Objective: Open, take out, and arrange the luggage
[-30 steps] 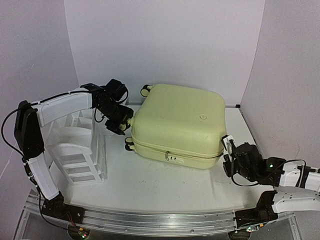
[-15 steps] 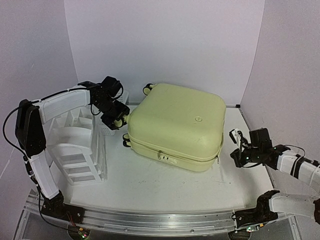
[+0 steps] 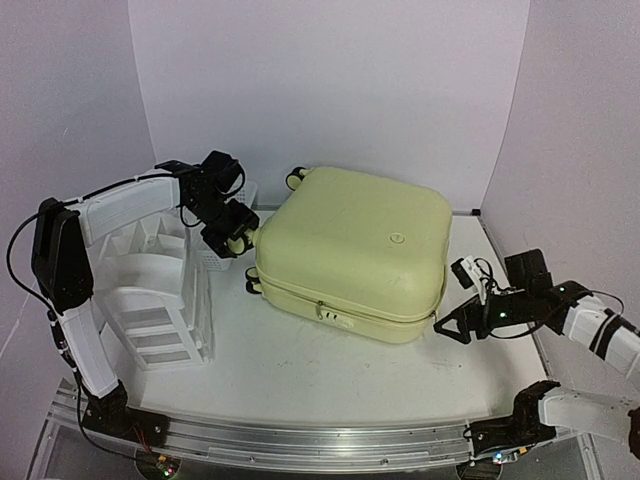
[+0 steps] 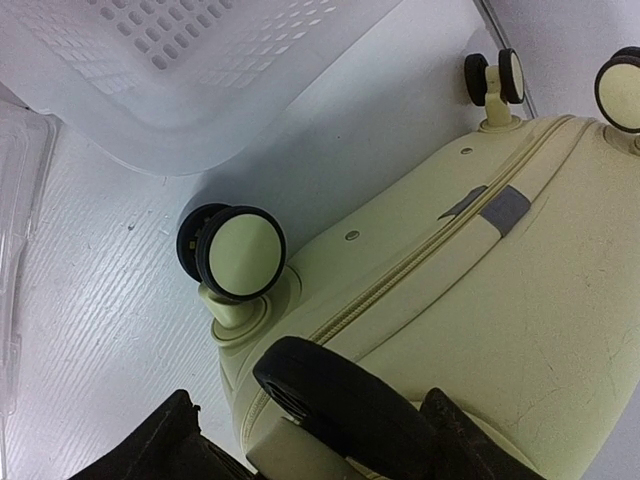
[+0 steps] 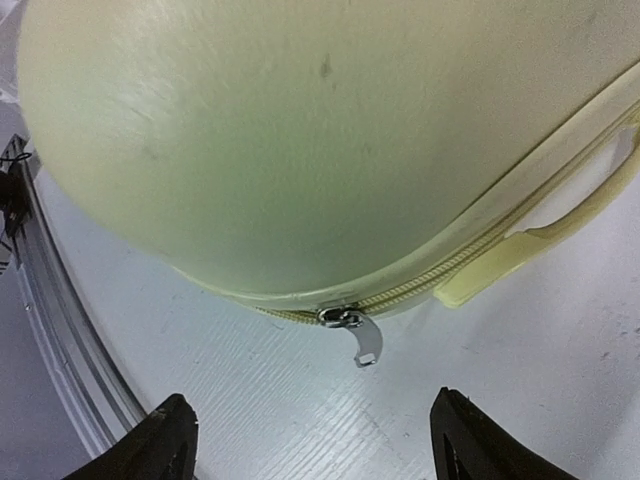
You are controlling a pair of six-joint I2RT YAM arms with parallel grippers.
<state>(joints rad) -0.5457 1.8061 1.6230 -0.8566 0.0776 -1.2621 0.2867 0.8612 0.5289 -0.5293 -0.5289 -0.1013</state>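
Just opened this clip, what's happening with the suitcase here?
Two arms are working on the pale-yellow luggage, which lies flat and partly unzipped on the table. The left gripper sits at the wheel end, jaws open astride a black wheel. The right gripper is at the near right corner, jaws open and empty, facing the zipper pull. Nothing has been taken out yet.

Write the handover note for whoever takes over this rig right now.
Left gripper: open, fingers either side of a black wheel on the suitcase's left side; firm contact unclear.
Right gripper: open, empty, facing the zipper pull at the near right corner.
Pale-yellow suitcase: flat on the table, partly unzipped, next to the white mesh basket and drawer unit.
Done: zip partly opened, lid not opened yet.
Left: finish unzipping, open the lid, take out, arrange.
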